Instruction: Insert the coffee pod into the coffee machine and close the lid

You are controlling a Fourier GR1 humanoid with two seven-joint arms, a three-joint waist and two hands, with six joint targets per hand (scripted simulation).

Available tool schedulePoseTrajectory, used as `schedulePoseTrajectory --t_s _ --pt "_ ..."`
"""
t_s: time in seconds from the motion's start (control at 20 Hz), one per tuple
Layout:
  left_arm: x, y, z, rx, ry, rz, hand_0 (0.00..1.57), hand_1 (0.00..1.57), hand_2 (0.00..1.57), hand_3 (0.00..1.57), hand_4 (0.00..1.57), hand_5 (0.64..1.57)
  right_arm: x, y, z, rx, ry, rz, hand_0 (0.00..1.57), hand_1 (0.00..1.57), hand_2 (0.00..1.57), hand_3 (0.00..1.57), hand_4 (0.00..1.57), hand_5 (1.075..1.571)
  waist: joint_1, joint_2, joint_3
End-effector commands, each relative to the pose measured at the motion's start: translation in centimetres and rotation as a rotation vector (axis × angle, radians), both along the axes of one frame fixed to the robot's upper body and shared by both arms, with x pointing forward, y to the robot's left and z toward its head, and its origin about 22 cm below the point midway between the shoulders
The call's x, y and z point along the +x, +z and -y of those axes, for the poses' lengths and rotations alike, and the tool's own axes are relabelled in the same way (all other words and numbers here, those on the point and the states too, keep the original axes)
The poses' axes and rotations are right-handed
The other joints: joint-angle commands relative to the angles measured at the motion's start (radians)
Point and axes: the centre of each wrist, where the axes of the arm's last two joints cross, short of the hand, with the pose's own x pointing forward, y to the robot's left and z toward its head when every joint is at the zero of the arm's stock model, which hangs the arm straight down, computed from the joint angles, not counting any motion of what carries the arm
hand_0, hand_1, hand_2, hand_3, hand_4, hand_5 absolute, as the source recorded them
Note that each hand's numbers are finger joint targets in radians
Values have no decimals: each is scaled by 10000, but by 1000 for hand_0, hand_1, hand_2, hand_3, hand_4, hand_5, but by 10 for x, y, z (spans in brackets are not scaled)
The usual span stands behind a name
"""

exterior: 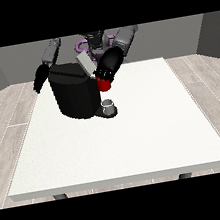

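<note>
hand at the view's right (108, 66) sits at the coffee machine (73, 90) lid (87, 64), fingers' state unclear. likely the pod-insertion step; next: put pod in.

Front view, robot body only. Black hand at the view's right (108, 66): arm reaches down and inward from the grey upper-arm shell near the shoulder, forearm angled toward the view's lower left, hand low and near the torso's midline. Finger pose not resolvable. Black hand at the view's left (40, 79): arm hangs from the grey shoulder segment, forearm sloping outward and down, hand pointing downward at the body's side. Fingers appear straight, holding nothing. Hands well apart.
</note>
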Motion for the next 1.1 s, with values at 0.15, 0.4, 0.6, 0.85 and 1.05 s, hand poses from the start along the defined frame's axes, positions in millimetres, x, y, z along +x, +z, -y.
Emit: schedulePoseTrajectory --t_s 0.15,0.4,0.6,0.85,1.05 --pt "1 5 7 -380 -255 418 1110 1110 1122 969 0 1571 7 7 1 59 -336 -219 0 0 0 0 0 1571 205 15 -12" --pt "1 6 15 -589 -373 886 1233 1233 1201 947 0 1571 0 -10 4 41 -210 19 0 0 0 0 41 1571 -23 186 -8" --pt "-3 24 -19 -575 -282 885 1224 1224 1202 978 0 1571 -4 -8 -4 -139 96 17 0 0 0 0 99 1571 -268 288 -11" --pt "-5 20 -24 83 -303 2073 1144 1144 1115 841 0 1571 5 21 -2 -358 42 470 0 0 0 0 218 1571 -292 810 -14" --pt "-5 30 -20 518 -319 1809 925 925 982 695 0 1571 4 13 -15 -172 45 275 0 0 0 0 185 1571 -193 597 -11"
